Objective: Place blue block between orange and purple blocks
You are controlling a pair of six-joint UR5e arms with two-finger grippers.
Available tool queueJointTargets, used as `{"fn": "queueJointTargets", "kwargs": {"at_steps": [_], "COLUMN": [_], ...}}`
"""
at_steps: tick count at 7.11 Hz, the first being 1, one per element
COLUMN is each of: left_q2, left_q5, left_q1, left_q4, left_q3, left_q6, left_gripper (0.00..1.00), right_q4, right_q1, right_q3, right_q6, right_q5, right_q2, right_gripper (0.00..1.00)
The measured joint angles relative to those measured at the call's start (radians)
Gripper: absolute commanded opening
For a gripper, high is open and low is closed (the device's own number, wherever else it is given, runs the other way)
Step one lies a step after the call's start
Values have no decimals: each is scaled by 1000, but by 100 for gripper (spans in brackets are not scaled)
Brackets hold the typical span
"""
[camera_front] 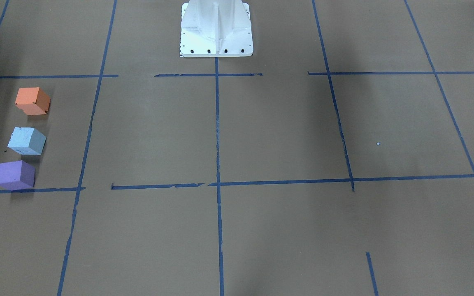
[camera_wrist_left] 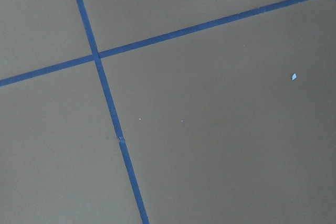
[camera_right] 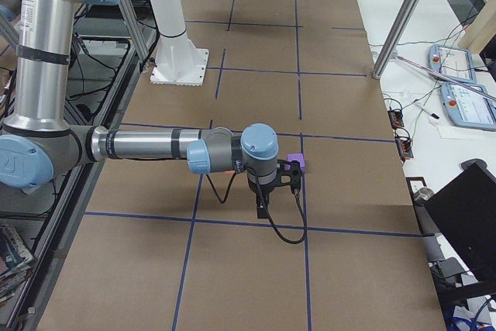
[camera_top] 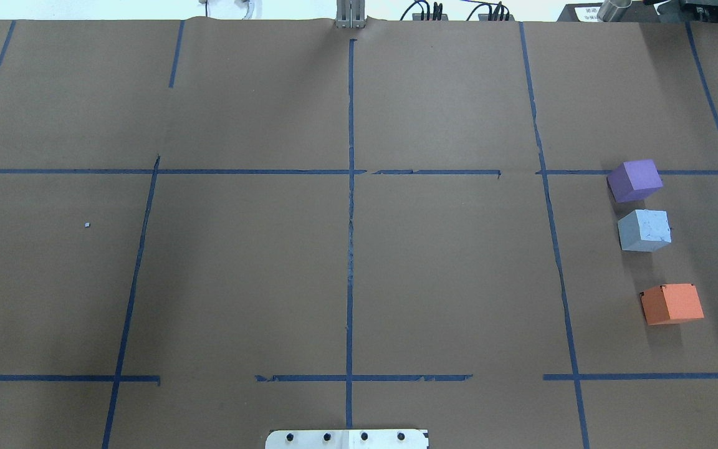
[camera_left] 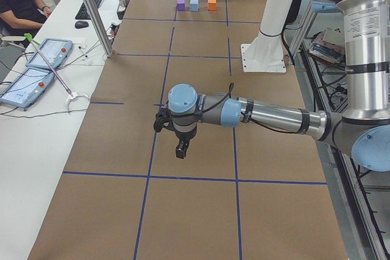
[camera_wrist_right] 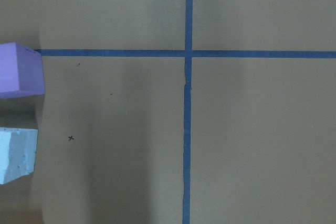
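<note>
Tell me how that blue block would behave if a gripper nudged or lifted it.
The blue block looks like matte foam with scuffed, speckled faces, so probably light and slightly squashy. Being a flat-faced cube, it should slide, not roll, when pushed.

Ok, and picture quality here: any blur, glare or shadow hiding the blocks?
Overhead exterior: sharp, evenly lit, no glare; the purple block, blue block and orange block throw only small soft shadows. Exterior front-facing: broad faint shadow bands on the paper, blocks still clear. Right wrist-mounted: a soft shadow band beside purple and blue, both cut off at the left edge. Left wrist-mounted: only paper and tape.
</note>
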Motion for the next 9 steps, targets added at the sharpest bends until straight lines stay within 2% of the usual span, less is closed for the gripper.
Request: {"fn": "queueJointTargets", "kwargs": {"at_steps": [4,6,9], "left_q2": [-7,-4,17], "left_q5": [-1,-2,1], "left_q1": [-63,-64,-65], "left_q4": [-16,-116,-191], "left_q3": [103,172,192], "left_q6": [10,7,6], "left_gripper": [100,100,100], "right_q4": [-5,-5,-5], "right_q1": [-4,-27,-35], "right_q3": [-2,24,46], "right_q6": [-2,-1,0], "right_q5": [38,46,50], "right_q2": [-1,2,-20], "right_gripper": [100,100,100]}}
